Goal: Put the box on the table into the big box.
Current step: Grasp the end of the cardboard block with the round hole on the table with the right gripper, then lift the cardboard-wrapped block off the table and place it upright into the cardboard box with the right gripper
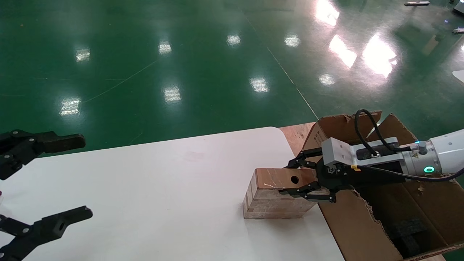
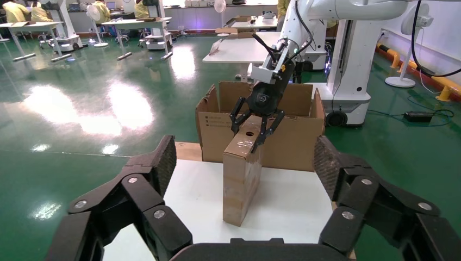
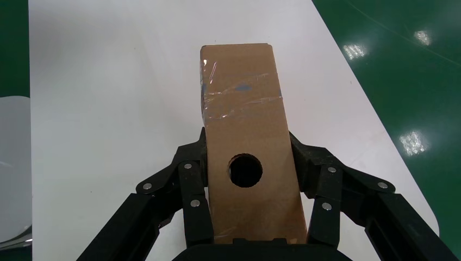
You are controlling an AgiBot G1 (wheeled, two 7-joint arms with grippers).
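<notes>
- My right claw (image 1: 303,181) is pinching the box (image 1: 277,197): one finger (image 3: 187,198) lies against each long side, and the wrist view shows both pressed flat to the cardboard.
- The round hole (image 3: 245,170) sits right between those fingers on the box's upper face, and a band of clear tape (image 3: 242,100) crosses that face just beyond my fingertips.
- The box stretches forward out of the claw, away from my wrist, with its far end the part farthest from me.
- Directly under the claw, the box rests on the table (image 1: 145,188), close to the edge nearest my right arm.
- From the left wrist view the box stands on a narrow side, taller than it is wide, with my claw gripping its top end.
- Behind the claw, under my right forearm, the big box (image 1: 366,224) stands open, torn flaps up, right against the table edge.
- Black foam (image 1: 409,232) lies in the bottom of that carton, below and behind my wrist.
- Well apart from the working claw, across the table, my left claw (image 1: 54,181) hangs with its fingers spread wide, gripping nothing.
- Past everything lies the glossy green floor (image 1: 181,54).
</notes>
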